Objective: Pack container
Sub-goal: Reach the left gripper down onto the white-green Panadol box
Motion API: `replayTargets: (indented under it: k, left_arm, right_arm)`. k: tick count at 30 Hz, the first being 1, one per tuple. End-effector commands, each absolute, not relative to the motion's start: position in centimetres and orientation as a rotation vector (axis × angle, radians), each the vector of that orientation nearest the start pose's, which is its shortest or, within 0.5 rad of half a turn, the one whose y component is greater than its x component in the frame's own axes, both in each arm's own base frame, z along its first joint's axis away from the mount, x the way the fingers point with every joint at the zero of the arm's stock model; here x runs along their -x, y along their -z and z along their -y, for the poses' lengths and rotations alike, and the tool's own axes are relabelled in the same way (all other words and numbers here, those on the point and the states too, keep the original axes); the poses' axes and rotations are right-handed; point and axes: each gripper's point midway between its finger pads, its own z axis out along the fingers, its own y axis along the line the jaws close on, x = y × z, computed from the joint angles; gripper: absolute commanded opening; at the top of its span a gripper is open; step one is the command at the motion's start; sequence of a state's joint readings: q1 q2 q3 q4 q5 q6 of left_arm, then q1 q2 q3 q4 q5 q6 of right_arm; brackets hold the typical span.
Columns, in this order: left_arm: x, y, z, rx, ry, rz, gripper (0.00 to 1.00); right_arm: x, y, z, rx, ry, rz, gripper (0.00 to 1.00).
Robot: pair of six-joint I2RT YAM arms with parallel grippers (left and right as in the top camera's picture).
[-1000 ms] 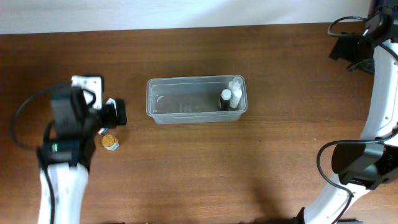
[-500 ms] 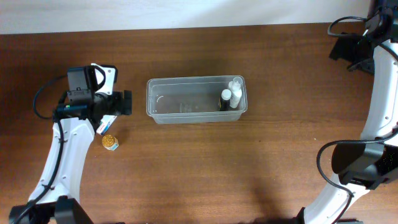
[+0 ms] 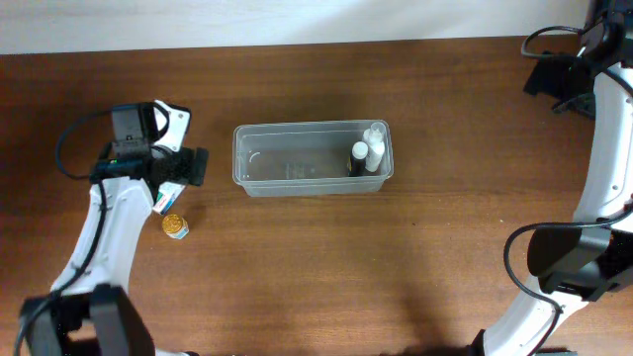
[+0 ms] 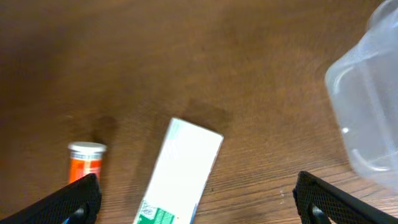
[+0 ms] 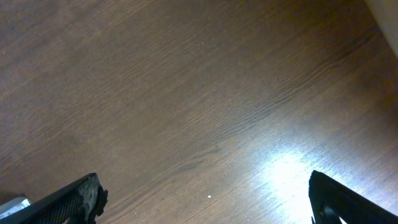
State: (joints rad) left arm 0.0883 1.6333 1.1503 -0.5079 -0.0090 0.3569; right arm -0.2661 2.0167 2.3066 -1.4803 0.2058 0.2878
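The clear container (image 3: 297,158) lies mid-table with a white-capped black bottle (image 3: 358,156) and a white bottle (image 3: 374,140) standing at its right end; its corner shows in the left wrist view (image 4: 367,118). My left gripper (image 3: 183,166) is open and empty, above a white and green box (image 4: 180,174) left of the container. The box peeks out under the gripper (image 3: 168,196). A small orange bottle with a white cap (image 4: 86,163) lies beside the box, hidden under my left arm in the overhead view (image 3: 175,226). My right gripper (image 5: 202,205) is open and empty over bare wood at the far right back (image 3: 554,77).
The brown wooden table (image 3: 396,267) ends at a pale wall strip along the back. The right arm's white links run down the right edge (image 3: 603,168).
My left arm has mainly come down toward the table over the last second; it is still moving. The right arm and the container stayed still.
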Motion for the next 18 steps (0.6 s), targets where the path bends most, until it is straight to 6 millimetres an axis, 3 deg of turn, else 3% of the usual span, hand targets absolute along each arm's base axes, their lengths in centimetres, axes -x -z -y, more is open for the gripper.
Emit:
replayTargets:
  k: [1, 10, 18]
  left_arm:
    - [-41.6, -8.3, -4.3, -0.375, -0.184, -2.616, 0.99]
    - [-40.6, -3.6, -5.7, -0.352, -0.16, -2.749, 0.99]
    - [-40.5, -3.3, -7.5, -0.294, -0.17, -2.755, 1.0]
  right_arm:
    - [-41.6, -25.7, 15.4, -0.821, 0.296, -2.609, 0.98]
    - [-41.6, -25.7, 15.4, -0.821, 0.296, -2.609, 0.98]
    - [-41.6, -25.7, 15.4, -0.821, 0.296, -2.609, 0.98]
